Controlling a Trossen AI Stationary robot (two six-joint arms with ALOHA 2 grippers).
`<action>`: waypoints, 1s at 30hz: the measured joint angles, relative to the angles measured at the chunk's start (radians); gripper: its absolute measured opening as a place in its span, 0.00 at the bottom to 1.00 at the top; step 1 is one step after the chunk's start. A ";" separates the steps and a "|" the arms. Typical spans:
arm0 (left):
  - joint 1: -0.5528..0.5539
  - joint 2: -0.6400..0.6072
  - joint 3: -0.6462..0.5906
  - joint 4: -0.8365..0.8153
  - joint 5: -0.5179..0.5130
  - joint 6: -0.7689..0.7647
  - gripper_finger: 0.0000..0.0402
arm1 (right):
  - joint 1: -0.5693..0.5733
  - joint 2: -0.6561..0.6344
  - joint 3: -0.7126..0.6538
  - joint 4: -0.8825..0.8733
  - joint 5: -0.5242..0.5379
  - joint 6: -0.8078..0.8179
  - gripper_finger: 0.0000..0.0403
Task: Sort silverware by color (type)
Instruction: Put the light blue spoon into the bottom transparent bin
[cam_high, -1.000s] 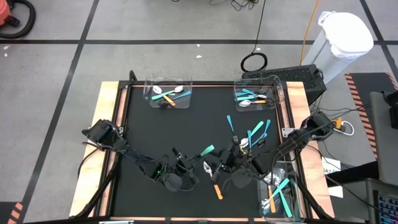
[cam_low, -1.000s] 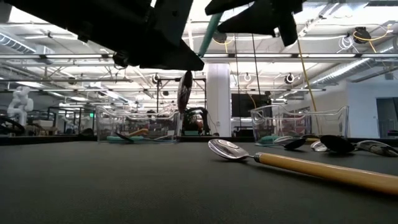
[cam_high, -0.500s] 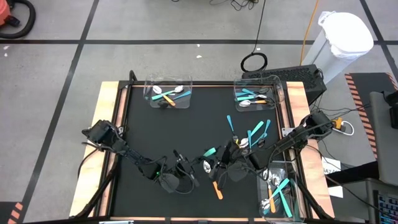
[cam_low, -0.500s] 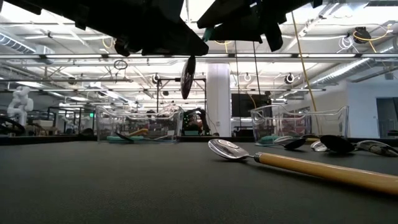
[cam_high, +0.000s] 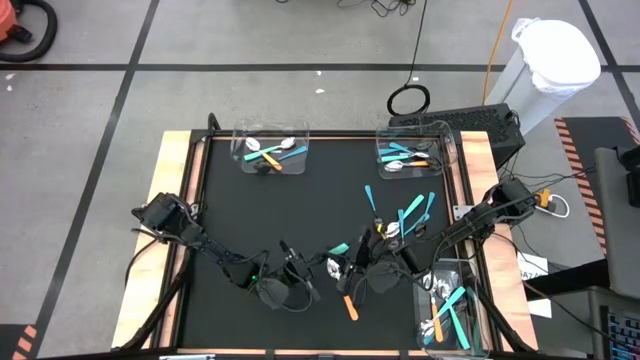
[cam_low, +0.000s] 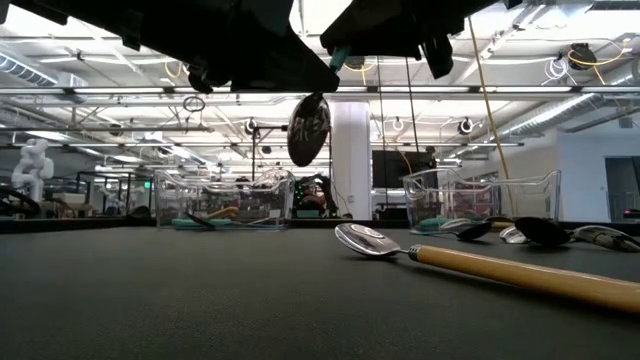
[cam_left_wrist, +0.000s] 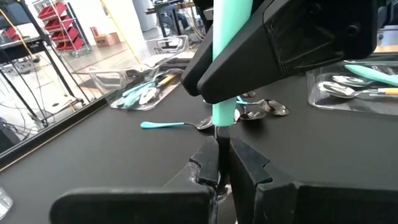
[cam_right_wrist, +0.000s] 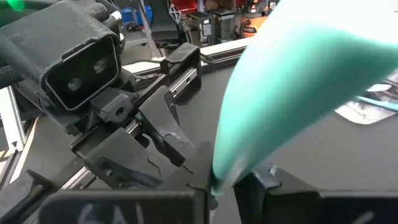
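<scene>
Both grippers hold one teal-handled spoon above the table's near middle. My left gripper is shut on its metal neck. My right gripper faces it from the right, shut on the teal handle. In the low view the spoon's bowl hangs high over the black mat. An orange-handled spoon lies flat on the mat below. More teal-handled silverware lies loose toward the right. My left gripper pinches the spoon's thin metal neck between its two fingers, just below the teal handle. The fingers come from the table's left. The spoon is clear of the table, its handle rising away from the fingers. My right gripper pinches the teal handle at its narrow end, close to the neck, between its two fingers. It comes from the table's right, facing the left gripper. The rest of the handle runs back past the fingers toward the wrist.
Clear bins with silverware stand at the far left, the far right and the near right. The orange-handled spoon lies just nearer than the grippers. The mat's left half is bare.
My right gripper has moved toward the table's left, up to the left gripper, and taken hold of the teal handle. The spoon has turned about its length: its bowl, edge-on in the low view before, now shows its broad face.
</scene>
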 joint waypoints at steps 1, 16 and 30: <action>0.000 0.000 0.000 0.000 0.000 -0.003 0.04 | 0.000 0.000 0.000 0.000 0.000 -0.005 0.09; 0.007 -0.001 0.002 -0.023 0.015 -0.008 0.27 | -0.020 -0.367 0.106 -0.861 -0.567 0.152 0.09; 0.043 -0.001 0.001 -0.025 0.144 -0.007 0.43 | 0.185 -0.619 0.115 -1.390 -1.048 0.675 0.09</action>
